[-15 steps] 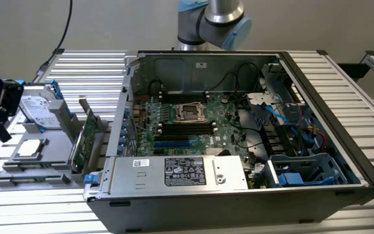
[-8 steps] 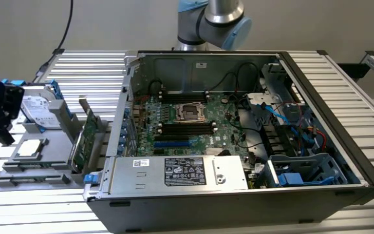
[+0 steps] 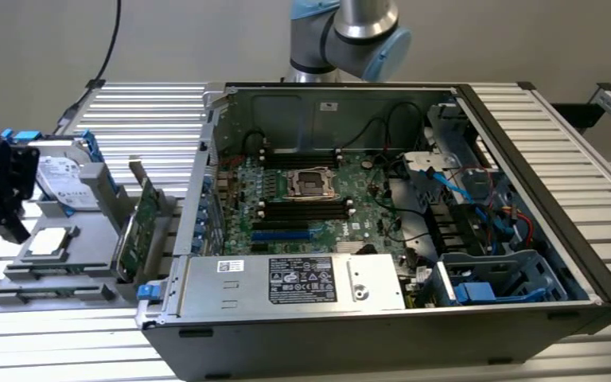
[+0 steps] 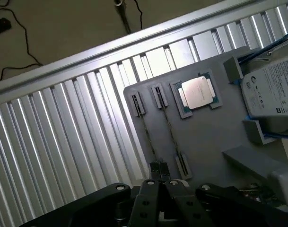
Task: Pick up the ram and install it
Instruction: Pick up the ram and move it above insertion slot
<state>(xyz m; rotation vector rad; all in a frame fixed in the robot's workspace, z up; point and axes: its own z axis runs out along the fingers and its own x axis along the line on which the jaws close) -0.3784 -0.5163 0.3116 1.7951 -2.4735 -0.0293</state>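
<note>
Ram [image 4: 147,138] stands on edge as a thin strip in one slot of a gray holder [image 4: 205,137], which lies on the slatted table [image 4: 63,142] with a second thin strip [image 4: 171,133] just beside the first. The gripper [image 4: 161,182] hangs directly over the near end of these slots with its fingers pressed together; they do not pinch the stick. A processor chip [image 4: 198,92] and a hard drive [image 4: 271,90] sit on the same holder. In the exterior view, the gripper [image 3: 9,227] is at the far left, well apart from the open computer case [image 3: 337,350].
</note>
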